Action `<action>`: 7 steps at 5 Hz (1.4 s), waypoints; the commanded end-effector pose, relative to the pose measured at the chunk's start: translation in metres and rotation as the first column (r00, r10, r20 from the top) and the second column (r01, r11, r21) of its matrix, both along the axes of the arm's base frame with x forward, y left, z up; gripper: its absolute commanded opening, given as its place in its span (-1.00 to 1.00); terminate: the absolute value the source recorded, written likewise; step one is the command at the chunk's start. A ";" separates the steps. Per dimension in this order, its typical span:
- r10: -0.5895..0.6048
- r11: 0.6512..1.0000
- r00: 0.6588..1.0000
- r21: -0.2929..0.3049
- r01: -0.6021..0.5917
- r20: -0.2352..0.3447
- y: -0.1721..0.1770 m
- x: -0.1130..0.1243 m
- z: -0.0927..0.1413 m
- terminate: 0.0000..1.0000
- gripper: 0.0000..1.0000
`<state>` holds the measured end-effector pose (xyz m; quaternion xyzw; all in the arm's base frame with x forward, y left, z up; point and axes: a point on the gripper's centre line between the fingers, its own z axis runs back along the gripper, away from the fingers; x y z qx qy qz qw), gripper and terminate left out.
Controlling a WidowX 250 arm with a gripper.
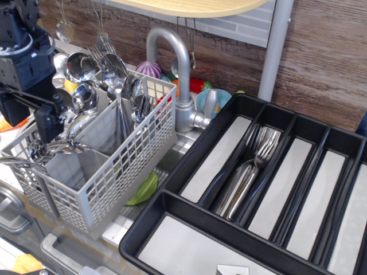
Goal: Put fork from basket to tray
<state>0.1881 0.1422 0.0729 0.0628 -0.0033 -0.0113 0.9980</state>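
Observation:
The light grey lattice basket [123,172] stands at the left and is full of shiny cutlery, mostly round-bowled spoons [112,66]. Fork tines [102,44] stick up at its back; I cannot single out other forks in the crowded left compartments. My black gripper [28,117] hangs over the basket's left compartment, its two fingers apart, low among the cutlery handles and holding nothing that I can see. The black tray [172,197] lies at the right. Several forks [255,163] lie in one of its long compartments.
A silver tap [178,69] rises between basket and tray. Coloured toy food and a blue cup [209,100] sit behind it. A green item [143,189] lies in the sink under the basket. A grey post [275,48] stands behind the tray.

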 end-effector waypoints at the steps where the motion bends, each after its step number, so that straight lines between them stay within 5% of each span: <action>1: -0.129 0.988 0.991 0.091 0.126 0.023 0.011 0.000 0.000 -1.00 1.00; 3: -0.129 0.991 0.990 0.024 0.128 0.051 0.008 0.000 -0.025 -1.00 1.00; 4: -0.088 0.995 0.996 -0.047 0.089 0.014 0.009 -0.001 -0.031 -1.00 -1.00; 7: 0.008 1.000 1.000 0.019 -0.008 -0.023 -0.003 -0.006 -0.003 -1.00 -1.00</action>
